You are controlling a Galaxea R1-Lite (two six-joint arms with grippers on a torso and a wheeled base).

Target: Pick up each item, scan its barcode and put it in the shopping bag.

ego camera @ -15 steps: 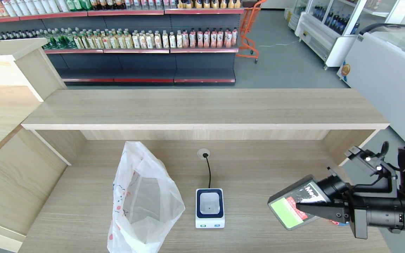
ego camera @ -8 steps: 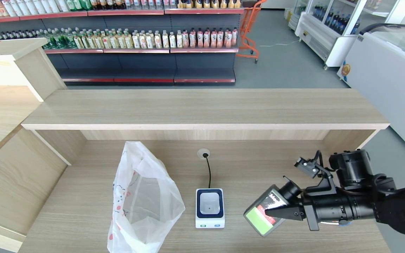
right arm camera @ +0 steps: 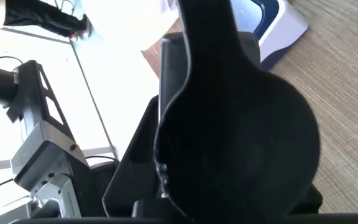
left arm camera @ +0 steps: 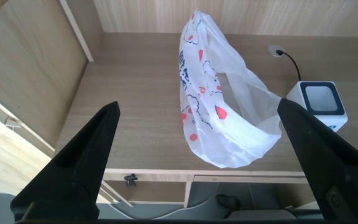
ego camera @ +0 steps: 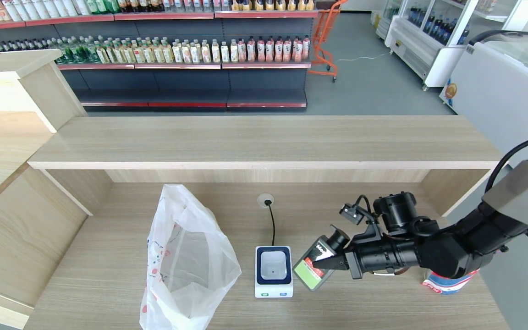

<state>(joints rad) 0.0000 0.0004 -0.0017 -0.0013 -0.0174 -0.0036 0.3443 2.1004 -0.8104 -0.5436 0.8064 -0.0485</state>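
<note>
Right gripper (ego camera: pixel 332 262) clamped on dark packet with green-red label (ego camera: pixel 312 271), just beside white blue-framed scanner box (ego camera: pixel 273 271). I'd hold barcode side squarely over its window. Left gripper (left arm camera: pixel 197 118) wide, empty.

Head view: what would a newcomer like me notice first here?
The black right pincer, gripping a green-and-red packet just right of the white scanner in the middle of the counter. Next, the white shopping bag with red prints, standing open to the scanner's left.
</note>
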